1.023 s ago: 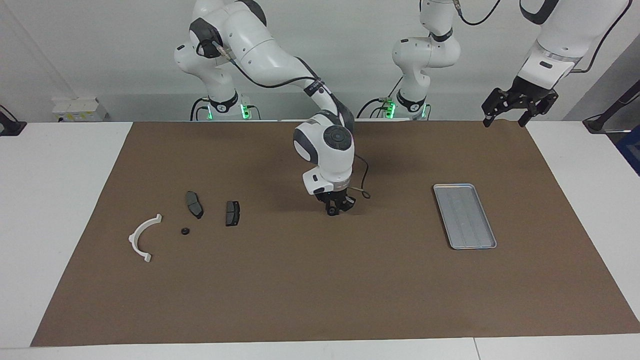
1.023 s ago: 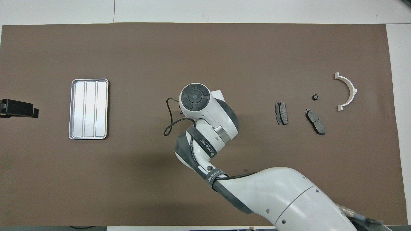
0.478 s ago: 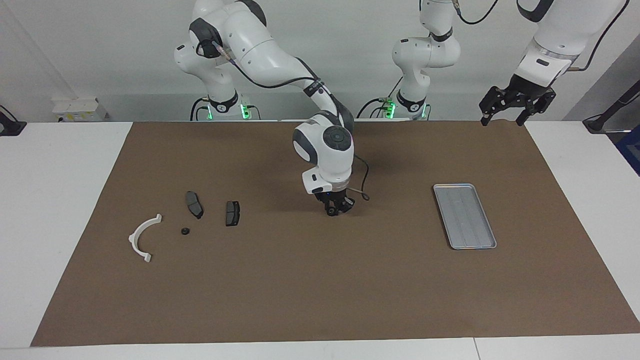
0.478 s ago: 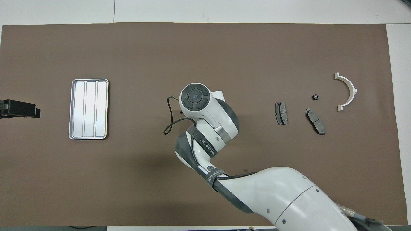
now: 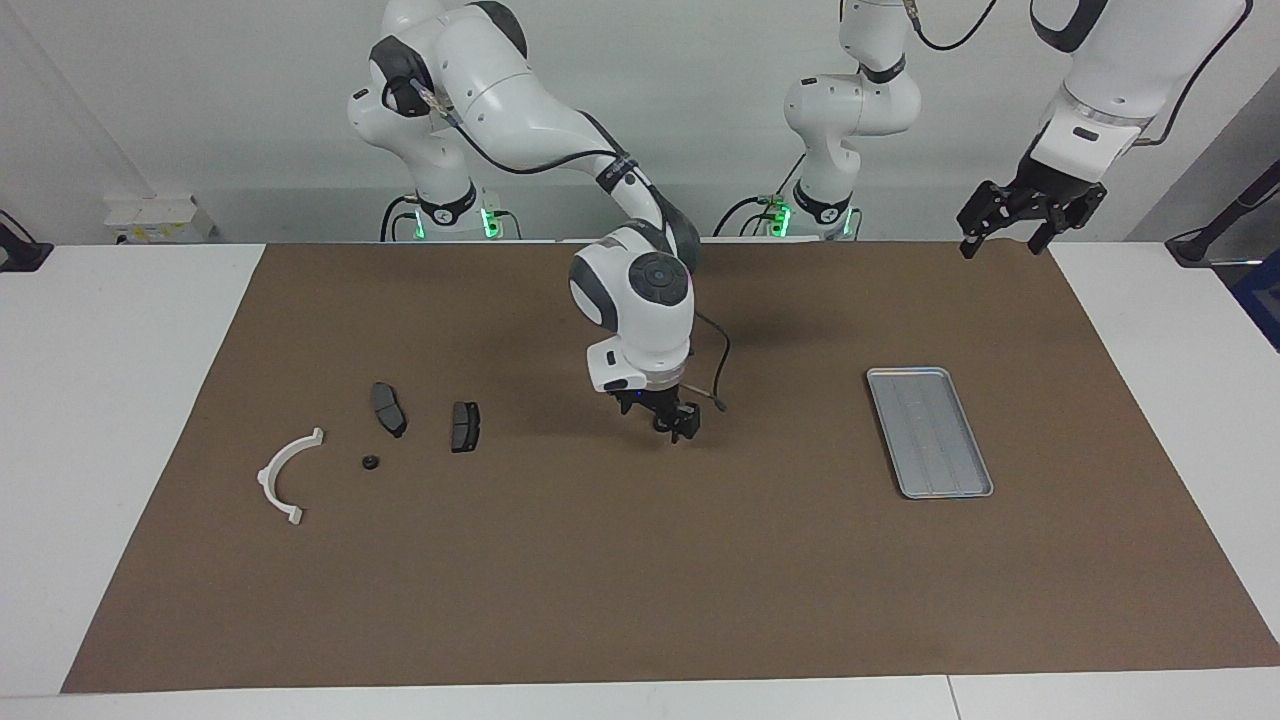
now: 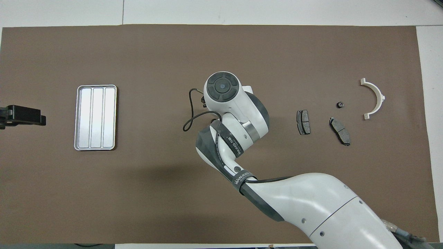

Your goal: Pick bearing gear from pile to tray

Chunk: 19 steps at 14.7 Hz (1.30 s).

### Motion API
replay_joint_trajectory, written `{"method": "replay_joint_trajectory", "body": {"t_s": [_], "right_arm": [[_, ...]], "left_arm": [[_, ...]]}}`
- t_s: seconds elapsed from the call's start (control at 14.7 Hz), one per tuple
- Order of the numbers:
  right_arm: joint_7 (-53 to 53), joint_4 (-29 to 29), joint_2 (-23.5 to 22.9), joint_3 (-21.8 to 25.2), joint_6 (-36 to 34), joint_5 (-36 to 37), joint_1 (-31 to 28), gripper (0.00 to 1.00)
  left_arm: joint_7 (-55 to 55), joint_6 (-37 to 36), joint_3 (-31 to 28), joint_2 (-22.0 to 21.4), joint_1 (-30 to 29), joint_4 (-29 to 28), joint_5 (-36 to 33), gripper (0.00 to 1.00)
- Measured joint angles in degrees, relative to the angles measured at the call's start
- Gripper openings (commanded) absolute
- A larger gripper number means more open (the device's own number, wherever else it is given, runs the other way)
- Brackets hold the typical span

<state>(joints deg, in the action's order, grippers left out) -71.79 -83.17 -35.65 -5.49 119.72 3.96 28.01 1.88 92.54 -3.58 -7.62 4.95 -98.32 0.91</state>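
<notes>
Looking at the facing view first, I'd say this job is mid-way at best: the tray sits toward the left arm's end of the brown mat with nothing in it, so no delivery shows yet. The pile is at the right arm's end: a white bracket, two brake pads, and a small black round piece between the bracket and the pads, which I'm guessing is the bearing gear type. The right gripper hangs low over bare mat between the pile and the tray, well apart from both, and honestly I can't tell whether it has anything in its grasp. The left gripper waits up high over the mat's corner by its own base, claw spread wide and empty. So what's left, as I read it, is getting a gear across and down into the tray. From the overhead view, same story: the tray shows bare ribbed floor, and the black round piece lies loose beside the bracket, with the pads a bit nearer to the robots. The right arm's wrist covers its own claw here, and only the tip of the left gripper pokes in by the tray. Only writing I can spot is on the black cable straps around the right arm, something like "WANJEED", not fully legible.
</notes>
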Motion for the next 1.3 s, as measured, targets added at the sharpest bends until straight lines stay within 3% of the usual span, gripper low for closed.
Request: {"method": "replay_joint_trajectory", "body": {"t_s": [0.27,0.48,0.75,1.16,1.3], "right_arm": [[9.4,1.9,2.6,0.0,-3.4,0.0,-5.7,1.00],[20.0,2.0,6.2,0.0,-7.3,0.0,-10.6,1.00],[31.7,1.5,9.6,0.0,-10.0,0.0,-16.7,1.00],[46.2,-3.3,12.5,0.0,-10.5,0.0,-23.4,0.95],[49.7,-5.6,13.8,0.0,-10.0,0.0,-25.2,0.93]], "left_arm": [[3.6,2.9,1.1,0.2,2.0,-1.3,0.0,1.00],[11.9,5.3,1.6,3.0,8.3,-1.9,-2.2,1.00],[24.9,11.4,1.9,13.4,18.3,0.5,-2.8,1.00],[35.8,19.4,2.1,34.2,26.9,12.6,-1.4,1.00],[37.2,22.8,2.1,36.7,28.1,13.6,0.3,1.00]]}}
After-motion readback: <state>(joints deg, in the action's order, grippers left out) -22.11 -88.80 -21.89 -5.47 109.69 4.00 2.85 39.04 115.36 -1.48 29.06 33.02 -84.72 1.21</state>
